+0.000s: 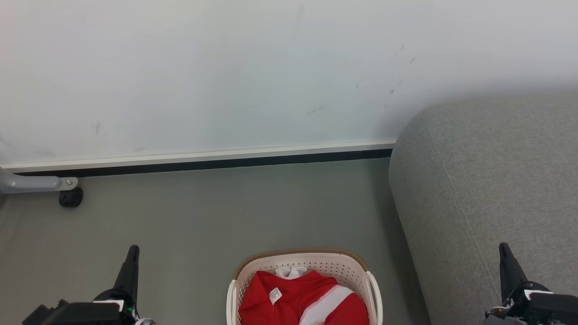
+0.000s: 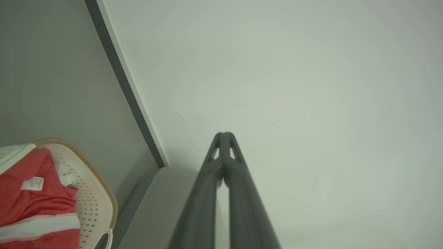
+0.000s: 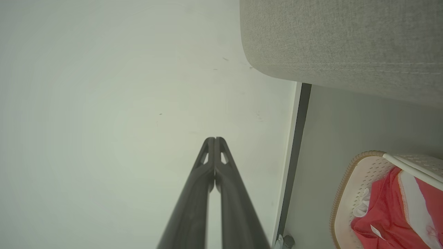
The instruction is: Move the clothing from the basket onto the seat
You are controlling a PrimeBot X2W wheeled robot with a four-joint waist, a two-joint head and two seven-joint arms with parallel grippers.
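Observation:
The cream-white perforated basket (image 1: 316,264) with its brown rim stands on the floor at the bottom centre of the head view. Red clothing (image 1: 298,300) with a white stripe and a small white neck label lies heaped inside it. The same basket (image 2: 93,197) and clothing (image 2: 31,204) sit at the left wrist view's lower left, and the basket (image 3: 346,193) with clothing (image 3: 384,214) at the right wrist view's lower right. The grey sofa seat (image 1: 487,189) rises right of the basket. My left gripper (image 1: 133,249) is shut and empty, left of the basket. My right gripper (image 1: 503,247) is shut and empty over the sofa arm.
A white wall with a white and black skirting (image 1: 203,160) runs behind the basket. A grey metal leg with a black castor (image 1: 70,197) stands at the far left. Grey-green floor (image 1: 216,216) lies between the basket and the wall.

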